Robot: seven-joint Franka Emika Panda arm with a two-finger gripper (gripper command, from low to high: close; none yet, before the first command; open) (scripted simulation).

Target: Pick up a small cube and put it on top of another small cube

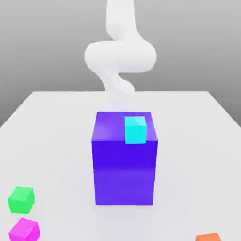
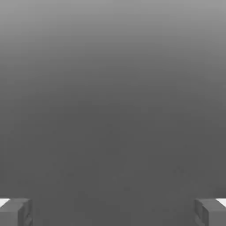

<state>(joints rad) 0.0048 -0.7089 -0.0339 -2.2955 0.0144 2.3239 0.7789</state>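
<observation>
The small magenta-pink cube sits on the white table near the front edge at the exterior view's left. A small green cube stands just behind it, almost touching. A small cyan cube rests on top of the big purple block in the middle of the table. My white arm rises behind the purple block, far from the magenta cube. In the hand view my gripper is open, its two grey fingertips wide apart with nothing between them, facing a plain grey background.
An orange cube lies at the table's front edge on the exterior view's right. The tall purple block stands between the arm and the front cubes. The white table spreads bare on both sides of the block.
</observation>
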